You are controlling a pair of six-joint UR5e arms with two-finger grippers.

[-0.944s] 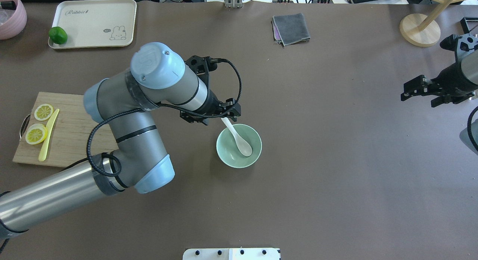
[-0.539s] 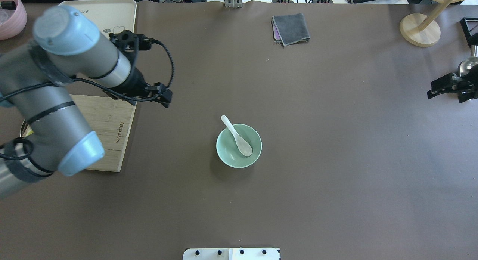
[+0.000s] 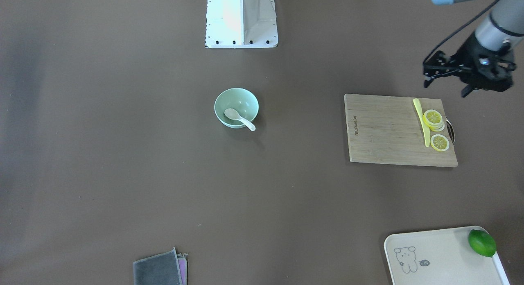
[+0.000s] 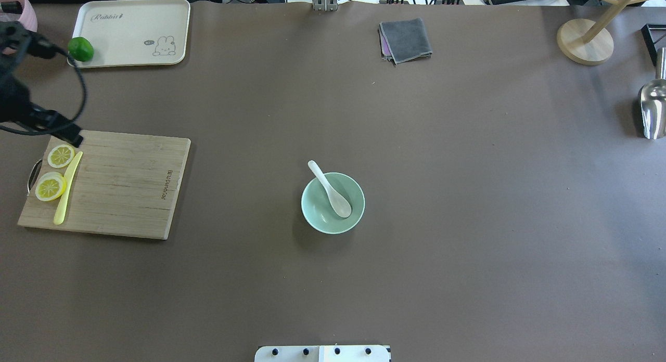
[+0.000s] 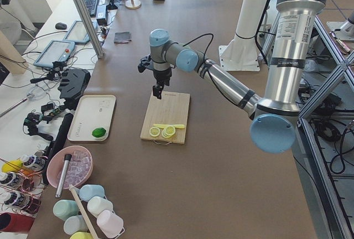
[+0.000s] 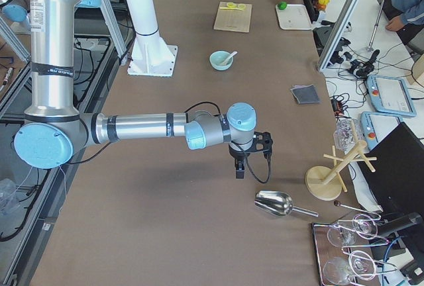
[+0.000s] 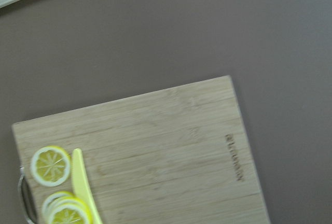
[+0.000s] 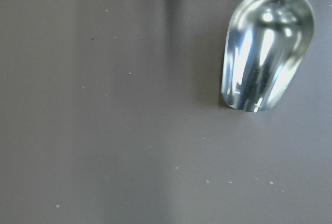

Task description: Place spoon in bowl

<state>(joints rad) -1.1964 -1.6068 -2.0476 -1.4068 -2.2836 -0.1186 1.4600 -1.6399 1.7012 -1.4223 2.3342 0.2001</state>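
Observation:
The white spoon (image 4: 332, 192) lies in the pale green bowl (image 4: 314, 219) at the table's middle. Its scoop is inside and its handle rests over the rim's far-left side. Both also show in the front-facing view, the spoon (image 3: 239, 117) in the bowl (image 3: 244, 97). My left gripper (image 4: 68, 134) is open and empty, far left of the bowl, above the cutting board's far-left corner (image 3: 425, 75). My right gripper (image 6: 240, 171) shows in the right side view, above bare table near a metal scoop. It is open.
A wooden cutting board (image 4: 125, 185) with lemon slices (image 4: 51, 186) and a yellow knife (image 4: 67, 188) lies at the left. A tray (image 4: 135, 24) with a lime (image 4: 80, 49) is far left. A grey cloth (image 4: 406, 39), wooden stand (image 4: 585, 42) and metal scoop (image 4: 653, 110) are further off.
My left arm has pulled away from the bowl to the far left, leaving the spoon in the bowl. My right arm has drawn back out of the overhead view.

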